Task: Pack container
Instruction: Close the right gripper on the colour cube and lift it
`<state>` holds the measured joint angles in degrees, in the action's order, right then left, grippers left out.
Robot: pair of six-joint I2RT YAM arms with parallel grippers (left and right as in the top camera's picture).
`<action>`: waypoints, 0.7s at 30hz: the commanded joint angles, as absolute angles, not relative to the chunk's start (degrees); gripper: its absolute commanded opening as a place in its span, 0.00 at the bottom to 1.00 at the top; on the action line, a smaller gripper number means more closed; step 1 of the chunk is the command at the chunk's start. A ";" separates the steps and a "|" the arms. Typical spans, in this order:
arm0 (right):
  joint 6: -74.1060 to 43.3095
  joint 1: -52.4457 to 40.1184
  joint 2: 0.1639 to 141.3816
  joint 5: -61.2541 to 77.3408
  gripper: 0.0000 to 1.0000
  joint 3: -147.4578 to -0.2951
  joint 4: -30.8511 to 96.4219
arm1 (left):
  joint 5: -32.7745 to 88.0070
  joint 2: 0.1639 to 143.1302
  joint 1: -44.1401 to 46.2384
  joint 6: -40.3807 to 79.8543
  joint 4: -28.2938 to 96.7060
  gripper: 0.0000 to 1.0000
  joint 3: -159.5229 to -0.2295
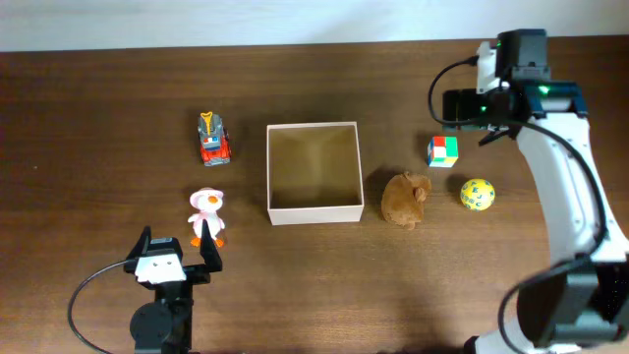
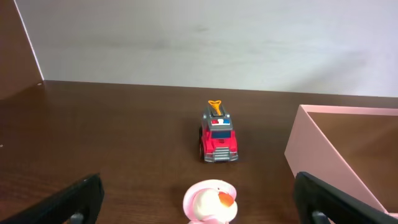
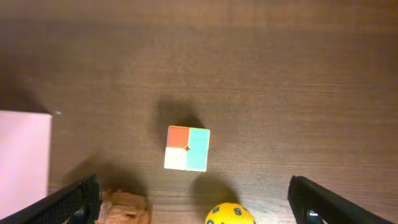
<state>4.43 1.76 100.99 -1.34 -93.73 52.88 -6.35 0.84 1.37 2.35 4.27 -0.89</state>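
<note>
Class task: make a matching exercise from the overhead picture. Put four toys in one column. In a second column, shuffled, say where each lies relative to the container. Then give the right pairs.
Toys
1. toy fire truck
2. pink and white duck
3. brown plush toy
4. yellow ball

Places
A. just right of the container
B. left of the container, nearer the robot
C. left of the container, farther from the robot
D. farthest right, beyond the plush toy

Pairs: 1-C, 2-B, 3-A, 4-D

Container sits central, open side up. On its left: toy truck, duck. On its right: brown plush, colour cube, yellow ball. My left gripper stands spread beside the duck; my right gripper hangs near the cube.
</note>
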 commanded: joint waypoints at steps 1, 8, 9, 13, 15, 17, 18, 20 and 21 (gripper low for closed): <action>8.19 1.52 104.12 -2.22 0.99 -94.83 52.16 | -5.76 0.38 1.06 1.23 4.14 0.99 -0.54; 8.16 1.45 108.64 -2.02 0.99 -94.83 49.65 | -5.76 0.38 1.06 1.23 4.14 0.99 -0.54; 8.16 1.45 109.23 -2.07 0.99 -94.83 49.25 | -5.76 0.38 1.06 1.23 4.14 0.99 -0.54; 7.18 1.52 111.35 -2.00 0.99 -94.83 47.92 | -5.76 0.38 1.06 1.23 4.14 0.99 -0.54; 6.09 1.50 112.71 -2.00 0.99 -94.83 47.44 | -5.76 0.38 1.06 1.23 4.14 0.99 -0.54; 5.10 1.50 114.08 -1.98 0.99 -94.83 47.09 | -5.76 0.38 1.06 1.23 4.14 0.99 -0.54; 4.86 1.50 114.87 -1.98 0.99 -94.83 47.09 | -5.76 0.38 1.06 1.23 4.14 0.99 -0.54; 4.05 1.50 116.40 -1.98 0.99 -94.83 47.09 | -5.76 0.38 1.06 1.23 4.14 0.99 -0.54; 3.95 1.50 117.38 -1.96 0.99 -94.83 47.09 | -5.76 0.38 1.06 1.23 4.14 0.99 -0.54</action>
<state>5.78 1.76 114.78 -1.50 -93.76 47.27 -6.35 0.84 1.34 2.35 4.27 -0.89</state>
